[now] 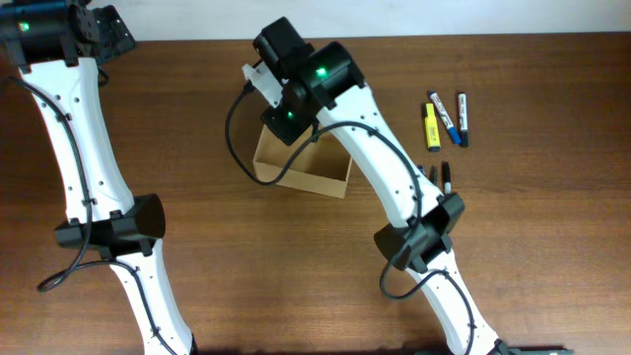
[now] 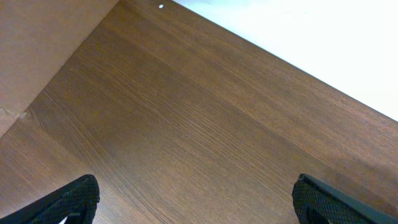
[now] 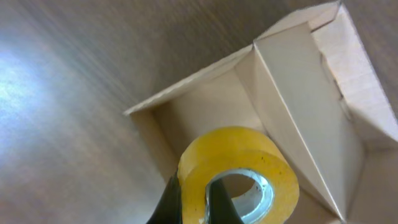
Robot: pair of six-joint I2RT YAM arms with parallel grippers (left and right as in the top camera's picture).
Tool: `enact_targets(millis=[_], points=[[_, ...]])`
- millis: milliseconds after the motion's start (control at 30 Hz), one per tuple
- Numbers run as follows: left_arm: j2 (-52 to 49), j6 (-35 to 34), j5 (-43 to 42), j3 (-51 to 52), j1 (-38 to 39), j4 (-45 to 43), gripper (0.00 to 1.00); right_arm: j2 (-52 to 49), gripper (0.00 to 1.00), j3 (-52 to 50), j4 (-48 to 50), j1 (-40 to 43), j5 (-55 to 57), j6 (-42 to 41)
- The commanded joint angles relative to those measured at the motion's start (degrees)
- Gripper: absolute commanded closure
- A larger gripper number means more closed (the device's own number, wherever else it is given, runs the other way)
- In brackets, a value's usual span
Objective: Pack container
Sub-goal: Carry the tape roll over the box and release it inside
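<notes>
Container (image 1: 311,177) lies open beneath the right pincer (image 3: 193,202) gripping a yellow tape roll (image 3: 239,162); left pincer (image 2: 196,199) spread wide

Overhead view: bright, even light from above, sharp across the frame. The table (image 1: 197,118) shows its grain with no glare. The arms cast only soft, faint shadows.

Left wrist view: well lit, with crisp wood grain mid-frame. The pale area at upper right is blown out to near white and holds no detail.

Right wrist view: the softest of the three. Streaky blur covers the tabletop, with a washed-out bluish glare patch at left. The yellow tape roll (image 3: 239,171), close to the lens, is slightly out of focus. The container (image 3: 292,93) has soft edges.
</notes>
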State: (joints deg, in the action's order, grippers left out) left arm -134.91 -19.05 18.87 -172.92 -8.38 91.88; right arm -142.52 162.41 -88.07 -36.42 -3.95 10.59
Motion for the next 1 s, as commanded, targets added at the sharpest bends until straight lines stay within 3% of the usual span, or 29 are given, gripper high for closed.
enact_targets(millis=[0,233,467,700,867,967], points=[[-1.0,0.5,0.0,0.2,-0.2,-0.1,0.00,-2.4,0.96,-7.4,3.8,1.3,0.3,1.4],[-1.0,0.5,0.0,0.2,-0.2,-0.1,0.00,-2.4,0.96,-20.9,12.6,3.1,0.0,1.4],[-1.0,0.5,0.0,0.2,-0.2,-0.1,0.00,-2.4,0.94,-29.4,15.3,3.2,-0.2,1.4],[-1.0,0.5,0.0,0.2,-0.2,-0.1,0.00,0.9,0.64,-24.9,12.3,3.2,0.3,0.9],[-1.0,0.5,0.0,0.2,-0.2,-0.1,0.00,4.9,0.54,-16.9,8.7,3.2,6.7,-3.7],[-1.0,0.5,0.0,0.2,-0.2,-0.1,0.00,8.1,0.54,-8.7,5.6,4.6,12.5,-8.2]])
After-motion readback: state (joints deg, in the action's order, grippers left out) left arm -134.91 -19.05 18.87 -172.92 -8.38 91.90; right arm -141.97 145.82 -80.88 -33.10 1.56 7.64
